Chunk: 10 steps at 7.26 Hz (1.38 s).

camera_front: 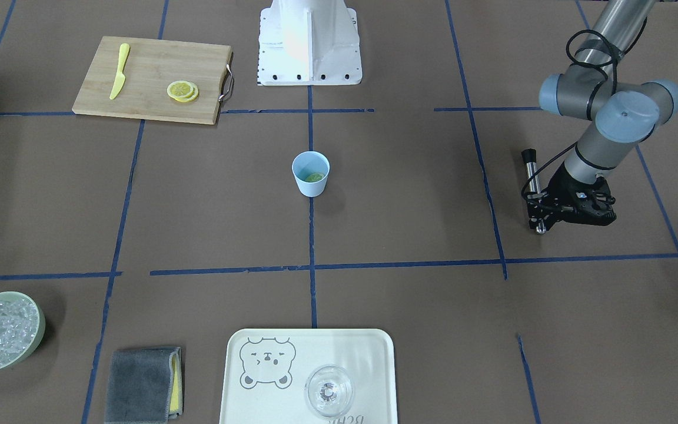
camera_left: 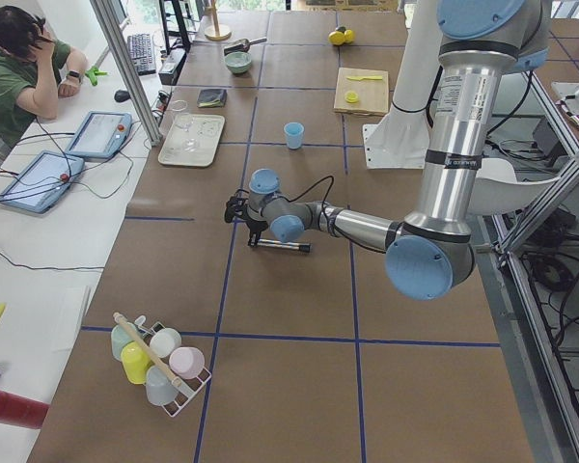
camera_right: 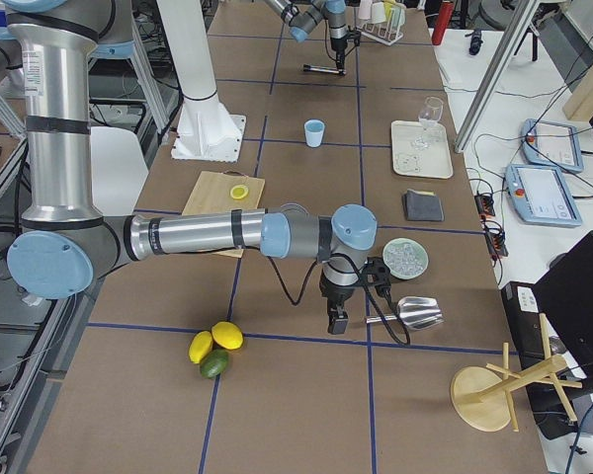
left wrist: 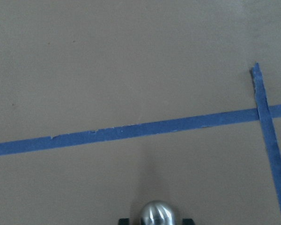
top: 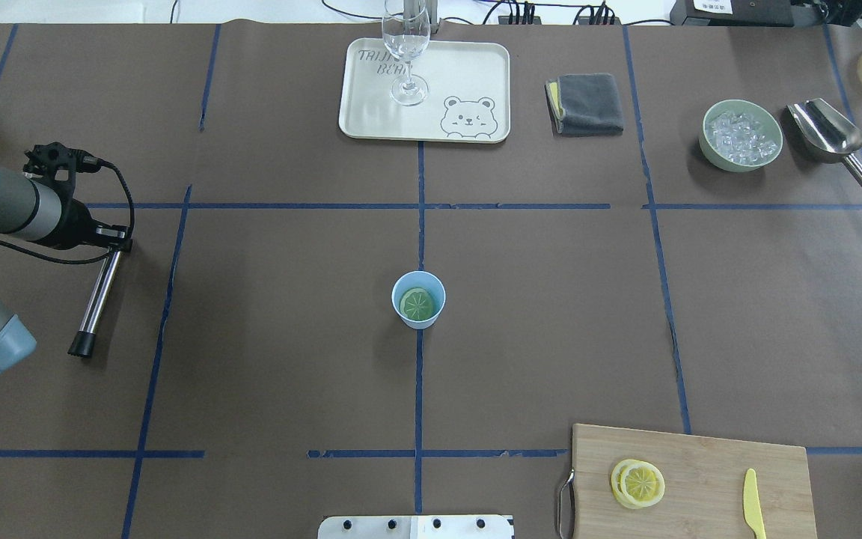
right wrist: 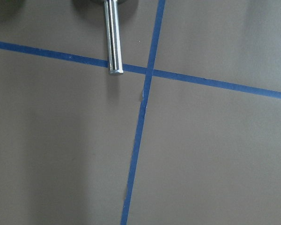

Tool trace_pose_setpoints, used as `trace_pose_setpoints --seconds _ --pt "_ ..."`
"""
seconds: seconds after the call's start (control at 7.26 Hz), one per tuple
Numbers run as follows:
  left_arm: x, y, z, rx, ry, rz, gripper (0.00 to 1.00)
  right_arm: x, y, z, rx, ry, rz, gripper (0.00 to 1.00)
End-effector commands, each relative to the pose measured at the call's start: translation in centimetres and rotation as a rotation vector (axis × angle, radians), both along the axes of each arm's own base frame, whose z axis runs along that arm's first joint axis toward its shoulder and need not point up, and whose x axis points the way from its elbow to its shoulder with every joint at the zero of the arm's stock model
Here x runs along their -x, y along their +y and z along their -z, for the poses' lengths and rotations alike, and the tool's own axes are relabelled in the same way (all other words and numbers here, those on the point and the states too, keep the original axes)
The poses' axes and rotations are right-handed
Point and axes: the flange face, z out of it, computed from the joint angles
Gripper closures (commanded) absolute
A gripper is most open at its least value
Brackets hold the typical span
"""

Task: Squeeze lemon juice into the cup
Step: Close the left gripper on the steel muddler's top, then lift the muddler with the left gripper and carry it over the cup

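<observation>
The light-blue cup stands upright at the table's centre, also in the front view. One lime slice lies flat inside it. Two lemon slices lie stacked on the wooden cutting board. My left gripper is far to the left of the cup, low over the table, shut on one end of a steel rod with a black tip. My right gripper shows only in the exterior right view, near the scoop's handle, and I cannot tell whether it is open or shut.
A yellow plastic knife lies on the board. A bear tray with a clear glass, a grey cloth, a green bowl of ice and a metal scoop line the far edge.
</observation>
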Motion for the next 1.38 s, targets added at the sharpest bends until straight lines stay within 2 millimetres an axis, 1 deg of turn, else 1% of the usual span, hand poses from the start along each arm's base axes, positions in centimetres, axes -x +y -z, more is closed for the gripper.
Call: trace_pose_setpoints --seconds 0.0,0.14,0.28,0.41,0.55,0.69,0.83,0.96,1.1,1.24 --pt "0.3 0.5 2.5 -0.037 0.028 -0.008 1.0 0.0 0.0 0.0 -0.001 -0.001 0.001 0.0" --pt "0.9 1.0 5.0 -0.072 0.061 -0.009 1.0 -0.1 0.0 0.1 -0.003 -0.001 -0.001 0.0" --pt "1.0 1.1 7.6 -0.122 0.087 -0.013 1.0 -0.1 0.0 0.1 -0.004 -0.002 -0.001 0.0" --pt "1.1 0.3 9.5 -0.211 0.085 -0.041 1.0 -0.4 0.0 0.1 -0.005 -0.002 -0.005 0.0" --pt "1.3 -1.4 13.2 -0.329 0.072 0.009 1.0 -0.4 0.1 0.0 -0.002 -0.002 -0.005 0.0" --pt "0.7 -2.7 17.4 -0.403 0.095 0.043 1.0 -0.6 0.4 -0.2 0.002 -0.001 -0.008 0.0" --pt "0.0 -3.4 21.4 -0.457 0.142 0.048 1.0 -0.7 0.4 -0.3 0.004 -0.001 -0.01 0.0" --pt "-0.3 -3.6 25.6 -0.574 0.218 0.046 1.0 -0.8 0.5 -0.3 0.005 0.0 -0.014 0.0" --pt "0.7 -3.4 27.5 -0.686 0.281 0.109 1.0 -1.1 0.6 -0.6 0.009 0.002 -0.018 0.0" --pt "1.1 -3.3 27.8 -0.785 0.314 0.2 1.0 -1.4 1.0 -0.9 0.017 0.001 -0.024 0.0"
